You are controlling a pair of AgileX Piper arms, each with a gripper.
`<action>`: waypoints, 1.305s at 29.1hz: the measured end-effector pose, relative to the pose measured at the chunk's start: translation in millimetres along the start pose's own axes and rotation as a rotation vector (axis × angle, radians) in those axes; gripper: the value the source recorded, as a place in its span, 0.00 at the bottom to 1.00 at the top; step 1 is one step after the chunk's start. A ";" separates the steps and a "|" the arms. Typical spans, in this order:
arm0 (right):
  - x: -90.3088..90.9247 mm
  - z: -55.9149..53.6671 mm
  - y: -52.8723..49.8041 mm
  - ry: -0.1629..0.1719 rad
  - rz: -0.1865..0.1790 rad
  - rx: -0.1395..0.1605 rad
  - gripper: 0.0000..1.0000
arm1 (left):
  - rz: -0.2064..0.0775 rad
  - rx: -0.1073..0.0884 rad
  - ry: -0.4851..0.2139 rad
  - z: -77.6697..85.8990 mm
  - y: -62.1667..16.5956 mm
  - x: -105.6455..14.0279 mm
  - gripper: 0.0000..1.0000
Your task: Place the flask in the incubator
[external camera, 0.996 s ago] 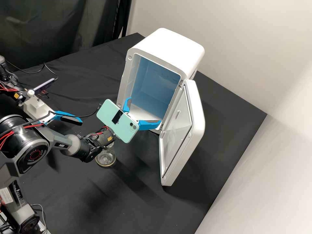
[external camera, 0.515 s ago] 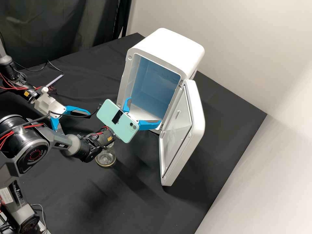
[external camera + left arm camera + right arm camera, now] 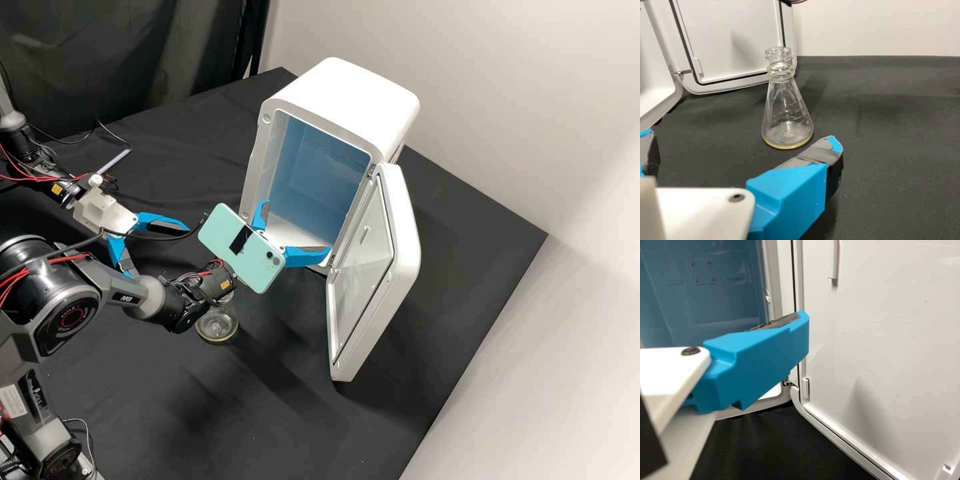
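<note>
A clear conical flask [image 3: 786,107] stands upright on the black bench [image 3: 200,413], in front of the incubator's open door [image 3: 730,40]. In the high view the flask [image 3: 217,325] is partly hidden under the right arm's wrist. My left gripper [image 3: 157,248] is open, low over the bench and a short way left of the flask; one of its fingers [image 3: 810,170] points at the flask's base. The white incubator [image 3: 347,100] has a blue inside [image 3: 700,290]. My right gripper [image 3: 297,228] is open at the incubator's mouth, holding nothing, one of its fingers [image 3: 755,360] close to the door hinge.
The door [image 3: 373,267] swings out to the right of the incubator's mouth and reaches down to the bench. A pale green phone [image 3: 241,248] is mounted on the right arm's wrist. Cables [image 3: 100,143] lie at the back left. The bench edge [image 3: 467,373] runs along the right.
My left gripper has turned and come forward toward the flask, and its fingers now show spread apart. The right arm, flask and door have not moved.
</note>
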 end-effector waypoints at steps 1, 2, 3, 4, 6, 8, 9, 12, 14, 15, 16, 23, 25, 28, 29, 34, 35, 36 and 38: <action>-0.4 0.4 -0.3 -0.001 -0.001 0.000 1.00 | 0.000 0.001 -0.001 0.1 0.1 0.0 1.00; -1.9 1.1 -0.1 0.001 0.004 0.000 1.00 | 0.004 0.003 -0.004 0.6 1.3 -0.4 1.00; -3.4 2.5 0.2 0.004 0.009 -0.003 1.00 | 0.004 0.004 -0.006 0.8 1.4 -0.5 1.00; -5.5 3.2 1.2 0.008 0.015 0.000 1.00 | 0.007 0.006 -0.009 1.2 1.9 -0.6 1.00; -12.3 8.2 4.6 0.004 0.026 0.003 1.00 | 0.012 0.014 -0.022 2.5 3.0 -0.9 1.00; -17.8 9.6 6.5 0.009 0.028 0.010 1.00 | 0.013 0.014 -0.022 2.5 3.4 -1.0 1.00; -20.6 11.2 7.3 0.010 0.030 0.011 1.00 | 0.014 0.014 -0.024 3.3 3.3 -1.0 1.00; -30.0 14.0 8.9 0.024 0.034 0.007 1.00 | 0.014 0.014 -0.026 3.6 3.3 -0.9 1.00; -34.9 15.5 9.9 0.034 0.040 0.000 1.00 | 0.013 0.015 -0.027 3.9 3.2 -0.9 1.00; -36.9 16.8 10.0 0.034 0.040 -0.003 1.00 | 0.013 0.015 -0.027 3.9 3.2 -0.9 1.00; -39.4 18.1 9.9 0.034 0.038 -0.007 1.00 | 0.013 0.015 -0.028 4.4 3.1 -0.9 1.00; -55.9 23.6 7.9 0.050 0.028 -0.027 1.00 | 0.011 0.017 -0.035 6.5 2.7 -0.7 1.00; -60.8 25.3 7.2 0.063 0.030 -0.034 1.00 | 0.010 0.018 -0.042 8.5 2.3 -0.5 1.00; -68.6 26.3 6.4 0.079 0.028 -0.045 1.00 | 0.010 0.019 -0.044 8.7 2.3 -0.5 1.00; -71.7 25.8 6.7 0.093 0.031 -0.052 1.00 | 0.010 0.019 -0.044 8.7 2.3 -0.5 1.00; -82.4 23.7 5.7 0.138 0.018 -0.080 1.00 | 0.010 0.019 -0.044 8.7 2.3 -0.5 1.00; -84.0 23.7 5.3 0.142 0.012 -0.084 1.00 | 0.010 0.019 -0.044 8.7 2.3 -0.5 1.00; -86.9 23.6 4.8 0.149 0.001 -0.089 1.00 | 0.010 0.019 -0.044 8.7 2.3 -0.5 1.00; -90.5 23.2 4.3 0.158 -0.011 -0.087 1.00 | 0.009 0.020 -0.045 9.1 2.2 -0.5 1.00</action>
